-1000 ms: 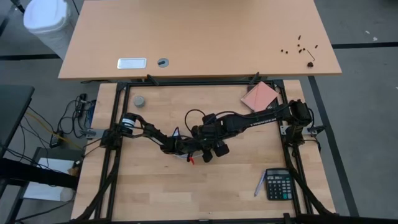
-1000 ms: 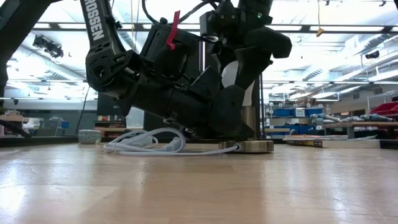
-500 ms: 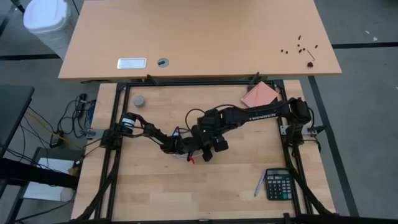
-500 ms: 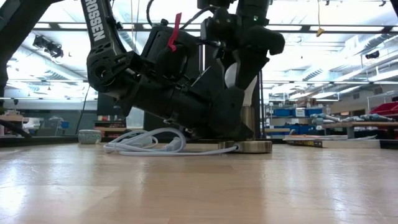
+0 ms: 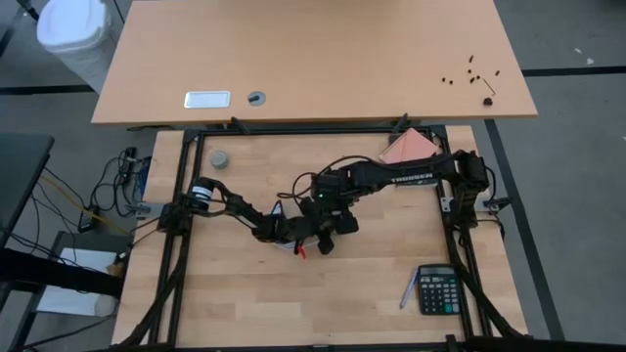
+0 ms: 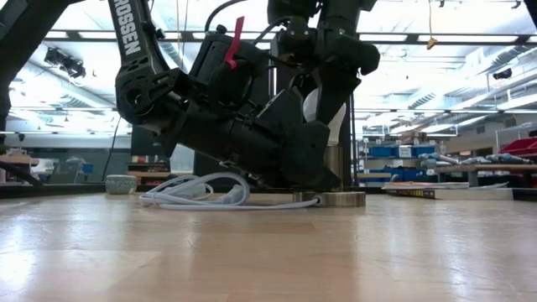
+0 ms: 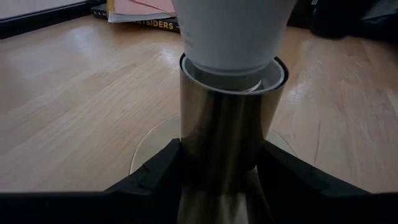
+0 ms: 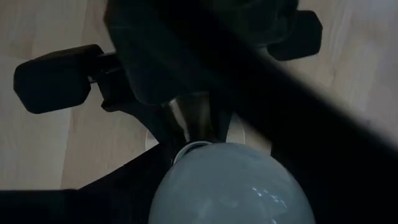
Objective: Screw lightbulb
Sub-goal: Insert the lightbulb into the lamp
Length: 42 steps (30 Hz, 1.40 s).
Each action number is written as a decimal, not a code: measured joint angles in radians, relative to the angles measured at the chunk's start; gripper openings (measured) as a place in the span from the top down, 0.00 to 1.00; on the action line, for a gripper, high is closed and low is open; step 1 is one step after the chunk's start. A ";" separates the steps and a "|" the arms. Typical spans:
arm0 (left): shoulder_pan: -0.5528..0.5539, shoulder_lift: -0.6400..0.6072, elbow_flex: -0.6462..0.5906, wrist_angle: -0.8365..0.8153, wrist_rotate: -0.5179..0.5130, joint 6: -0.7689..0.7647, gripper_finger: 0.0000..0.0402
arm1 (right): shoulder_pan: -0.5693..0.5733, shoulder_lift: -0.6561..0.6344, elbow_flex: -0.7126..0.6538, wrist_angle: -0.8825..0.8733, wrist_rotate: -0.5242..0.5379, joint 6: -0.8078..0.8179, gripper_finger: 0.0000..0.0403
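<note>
The lightbulb [image 7: 231, 31] sat upright with its white body rising out of the top of a brass-coloured socket tube [image 7: 227, 130], near the middle of the wooden surface [image 5: 372, 284]. In the left wrist view the bulb's lower end sat inside the tube's rim, and the tube stood on a flat round base disc [image 6: 340, 199] that lay on the surface. A white cable [image 6: 197, 191] lay coiled on the surface beside the disc.

The left end effector [image 7: 221, 171] was clamped on the socket tube low down, one dark finger touching each side of it. The right end effector [image 6: 323, 105] came down from above over the bulb's white glass [image 8: 227, 186]; its fingers flanked the bulb, but whether they pressed on the glass could not be told.

Farther out on the surface, a small grey puck [image 5: 219, 158] lay near the far left corner, a pink pad [image 5: 406, 149] lay near the far right corner, and a calculator [image 5: 439, 289] with a pen [image 5: 407, 290] just beside it lay near the right front corner.
</note>
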 joint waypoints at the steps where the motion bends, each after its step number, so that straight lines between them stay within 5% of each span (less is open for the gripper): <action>1: 0.000 0.000 0.000 0.000 -0.001 0.000 0.52 | 0.000 -0.001 -0.006 0.005 0.000 -0.002 0.31; 15: 0.000 0.001 -0.001 0.000 -0.008 -0.012 0.52 | 0.013 0.002 -0.051 0.048 0.059 0.093 0.34; 42: 0.000 0.001 -0.001 -0.002 -0.045 -0.037 0.52 | 0.028 0.005 -0.052 0.048 0.215 0.779 0.34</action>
